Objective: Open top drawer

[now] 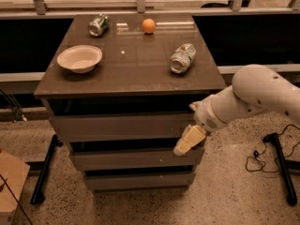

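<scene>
Floor: speckled stone; you see a cardboard box (10, 182) at the lower left and a black stand leg (282, 168) with a loose cable (255, 159) at the right.
Bottom drawer (140, 180): lowest grey front, nearest the floor.
Middle drawer (131, 159): slim grey front directly above it.
Tool (190, 140): pale yellow tip at the right end of the drawer stack, in front of the seam between the top drawer and the middle drawer. It is open; you cannot tell whether it touches a front.
Arm (253, 96): white, reaching in from the right, angled down to the tool.
Top drawer (122, 127): uppermost grey front, plain, spanning the cabinet width, directly under the table with a dark gap above it.
Table (126, 74): dark glossy top.
Bowl (79, 58): pale, upright, left side.
Near can (182, 58): lying on its side, right side.
Orange (148, 26): at the far edge, centre.
Far can (98, 25): lying on its side, far left, well apart from the orange.
</scene>
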### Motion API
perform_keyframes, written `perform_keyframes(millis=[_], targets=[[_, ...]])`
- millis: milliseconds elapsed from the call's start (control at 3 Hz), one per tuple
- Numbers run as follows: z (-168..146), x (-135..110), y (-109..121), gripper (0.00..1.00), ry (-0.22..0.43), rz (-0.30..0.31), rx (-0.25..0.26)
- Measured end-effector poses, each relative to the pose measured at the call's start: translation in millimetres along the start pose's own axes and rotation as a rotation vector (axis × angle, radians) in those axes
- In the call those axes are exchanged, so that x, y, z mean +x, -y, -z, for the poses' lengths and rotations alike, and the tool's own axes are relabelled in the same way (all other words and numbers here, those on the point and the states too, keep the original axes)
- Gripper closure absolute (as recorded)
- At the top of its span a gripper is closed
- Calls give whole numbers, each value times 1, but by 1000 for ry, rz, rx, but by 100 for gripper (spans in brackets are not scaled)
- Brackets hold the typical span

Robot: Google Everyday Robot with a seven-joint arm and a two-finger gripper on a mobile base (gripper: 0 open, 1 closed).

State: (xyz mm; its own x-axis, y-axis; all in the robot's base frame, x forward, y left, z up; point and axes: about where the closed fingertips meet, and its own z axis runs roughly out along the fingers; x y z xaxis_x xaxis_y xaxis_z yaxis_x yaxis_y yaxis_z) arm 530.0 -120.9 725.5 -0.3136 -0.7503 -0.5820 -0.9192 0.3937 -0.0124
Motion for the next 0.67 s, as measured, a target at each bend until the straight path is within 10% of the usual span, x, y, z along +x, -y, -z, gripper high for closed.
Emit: perform_keyframes(millis=[667], targets=[[-49,8,46,0,-13,-11,-60]])
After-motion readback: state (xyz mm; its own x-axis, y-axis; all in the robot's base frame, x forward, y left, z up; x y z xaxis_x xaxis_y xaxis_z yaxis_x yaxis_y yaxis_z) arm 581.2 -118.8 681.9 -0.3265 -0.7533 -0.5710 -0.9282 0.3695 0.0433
